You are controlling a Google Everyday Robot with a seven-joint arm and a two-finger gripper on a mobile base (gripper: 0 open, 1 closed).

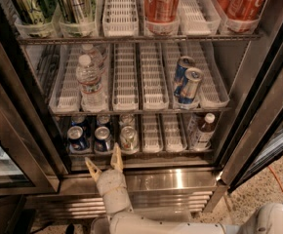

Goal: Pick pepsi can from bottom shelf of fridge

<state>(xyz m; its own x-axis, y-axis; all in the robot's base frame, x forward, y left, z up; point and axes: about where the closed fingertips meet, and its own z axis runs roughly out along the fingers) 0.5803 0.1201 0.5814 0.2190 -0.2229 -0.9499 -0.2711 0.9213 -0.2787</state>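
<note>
The fridge (pixel 258 106) stands open in front of me. On its bottom shelf (pixel 151 151), two dark blue pepsi cans stand at the front left, one (pixel 77 138) in the leftmost lane and one (pixel 102 138) beside it, with more blue cans behind them. A silver can (pixel 128 137) stands to their right. My gripper (pixel 105 161) is open, its two tan fingers spread, just below and in front of the shelf edge under the second pepsi can. It holds nothing.
A dark bottle (pixel 203 130) stands at the right of the bottom shelf. The middle shelf holds water bottles (pixel 89 78) and slim blue-and-silver cans (pixel 187 81). The top shelf holds red cola cans (pixel 162 2) and green cans (pixel 30 4). The door frame (pixel 19 130) is at left.
</note>
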